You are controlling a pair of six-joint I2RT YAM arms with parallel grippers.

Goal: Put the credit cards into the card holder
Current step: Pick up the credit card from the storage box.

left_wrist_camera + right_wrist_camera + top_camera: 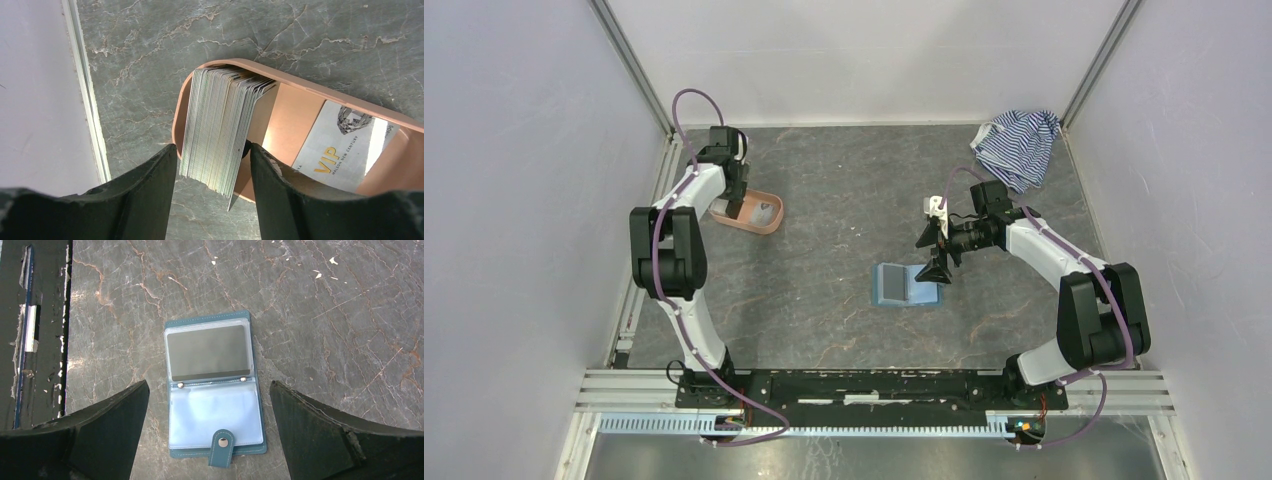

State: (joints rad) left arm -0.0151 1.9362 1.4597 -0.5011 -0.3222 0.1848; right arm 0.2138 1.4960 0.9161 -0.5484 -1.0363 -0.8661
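A thick stack of whitish credit cards point(217, 130) stands on edge at one end of the salmon-pink tray point(300, 86). My left gripper point(210, 150) straddles the stack, partly open and closing. Its right finger touches the stack and a thin gap shows at the left finger. A white VIP card point(340, 145) lies flat in the tray. The teal card holder point(215, 390) lies open on the table with a dark card point(207, 352) in its far sleeve. My right gripper point(209, 383) hangs wide open above it, holding nothing. In the top view, the left gripper point(742, 200) is at the tray point(769, 222) and the right gripper point(934, 250) is by the holder point(906, 285).
A blue-and-white striped cloth point(1018, 145) lies crumpled in the far right corner. A metal rail point(85, 100) runs along the left wall close to the tray. The black base frame point(30, 330) borders the table's near edge.
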